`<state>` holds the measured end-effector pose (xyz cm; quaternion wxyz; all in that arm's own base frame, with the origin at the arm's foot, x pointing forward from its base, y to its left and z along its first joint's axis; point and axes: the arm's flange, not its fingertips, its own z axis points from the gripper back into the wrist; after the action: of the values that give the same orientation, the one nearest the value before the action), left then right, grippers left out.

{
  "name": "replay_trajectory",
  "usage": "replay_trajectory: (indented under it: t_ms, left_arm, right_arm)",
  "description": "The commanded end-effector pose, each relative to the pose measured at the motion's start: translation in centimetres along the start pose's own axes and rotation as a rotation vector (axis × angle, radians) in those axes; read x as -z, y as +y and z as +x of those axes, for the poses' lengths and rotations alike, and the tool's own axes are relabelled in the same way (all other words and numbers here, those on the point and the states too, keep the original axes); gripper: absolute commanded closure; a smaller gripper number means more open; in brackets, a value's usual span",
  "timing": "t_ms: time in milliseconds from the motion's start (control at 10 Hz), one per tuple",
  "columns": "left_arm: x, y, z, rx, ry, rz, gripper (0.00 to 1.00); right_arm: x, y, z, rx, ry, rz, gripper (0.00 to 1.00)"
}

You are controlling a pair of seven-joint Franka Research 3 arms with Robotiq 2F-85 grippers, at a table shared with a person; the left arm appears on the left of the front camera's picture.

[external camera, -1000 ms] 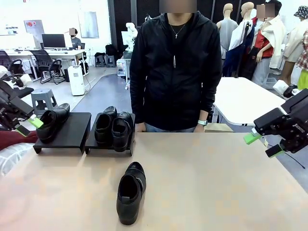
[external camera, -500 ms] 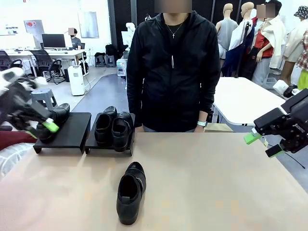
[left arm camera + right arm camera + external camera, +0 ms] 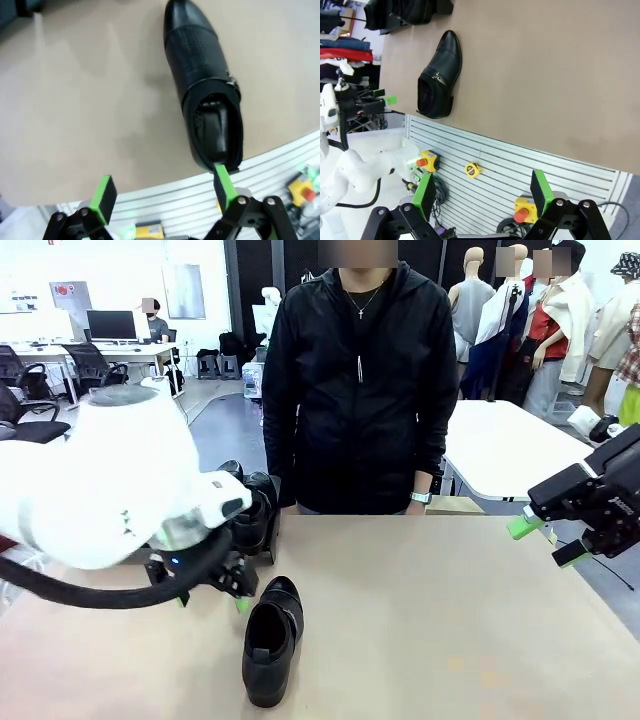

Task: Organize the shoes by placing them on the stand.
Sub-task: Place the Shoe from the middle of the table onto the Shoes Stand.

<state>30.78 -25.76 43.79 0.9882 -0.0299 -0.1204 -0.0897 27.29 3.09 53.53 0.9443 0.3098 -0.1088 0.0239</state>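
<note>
One black shiny shoe (image 3: 270, 640) lies alone on the table, toe toward the person. My left gripper (image 3: 213, 600) hangs open just left of it, beside its heel end. In the left wrist view the same shoe (image 3: 205, 100) lies ahead of the open left gripper (image 3: 165, 192), with the right pad by its heel and nothing between the pads. Behind my left arm, three shoes (image 3: 255, 502) stand on the black stand (image 3: 273, 540), which is mostly hidden. My right gripper (image 3: 545, 540) hovers open and empty at the table's right edge. The right wrist view shows my right gripper (image 3: 482, 192) open, with the lone shoe (image 3: 437, 75) far off.
A person in a black jacket (image 3: 355, 380) stands at the far side of the table, hands at its edge. My bulky white left arm (image 3: 110, 480) covers the left part of the table. The tan tabletop (image 3: 450, 620) stretches bare to the right.
My left arm has swung from the stand's left end to the middle of the table, beside the lone shoe, and now hides the left platform. The right arm has not moved.
</note>
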Motion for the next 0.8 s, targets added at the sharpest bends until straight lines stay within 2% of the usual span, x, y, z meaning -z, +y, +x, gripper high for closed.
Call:
replay_trajectory:
  t_ms: [0, 400, 700]
  left_arm:
    - [0.9, 0.6, 2.8, -0.028, 0.080, 0.006, 0.00]
    - [2.9, -0.5, 2.9, -0.006, 0.082, -0.036, 0.00]
    - [8.2, -1.1, 4.4, -0.027, 0.142, 0.030, 0.00]
  right_arm:
    - [-0.2, 0.3, 0.0, 0.025, -0.002, 0.021, 0.00]
    - [-0.2, 0.3, 0.0, 0.025, -0.002, 0.021, 0.00]
    - [-0.2, 0.3, 0.0, 0.025, -0.002, 0.021, 0.00]
